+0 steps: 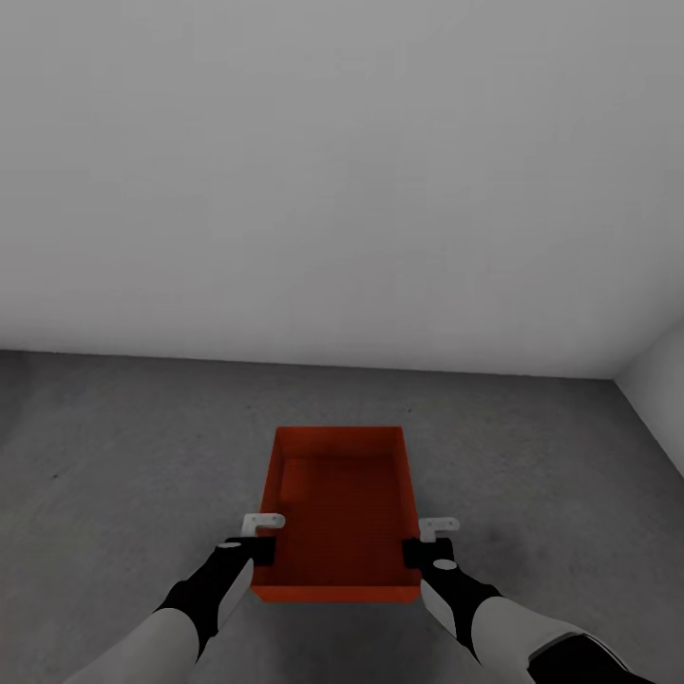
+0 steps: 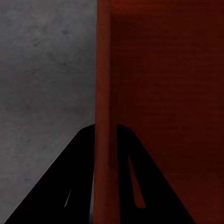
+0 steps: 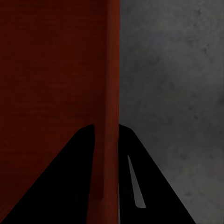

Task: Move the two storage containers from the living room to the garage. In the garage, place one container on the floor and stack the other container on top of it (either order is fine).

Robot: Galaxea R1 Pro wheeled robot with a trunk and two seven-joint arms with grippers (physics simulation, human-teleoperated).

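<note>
Gripping one side wall each, the left end effector (image 1: 255,543) and the right end effector (image 1: 429,546) are both clenched on the orange-red storage container (image 1: 338,503), which sits open-topped between them above the dark grey concrete floor (image 1: 114,446), a plain white-grey wall (image 1: 342,171) beyond it.

Second container hidden, if nested.
</note>
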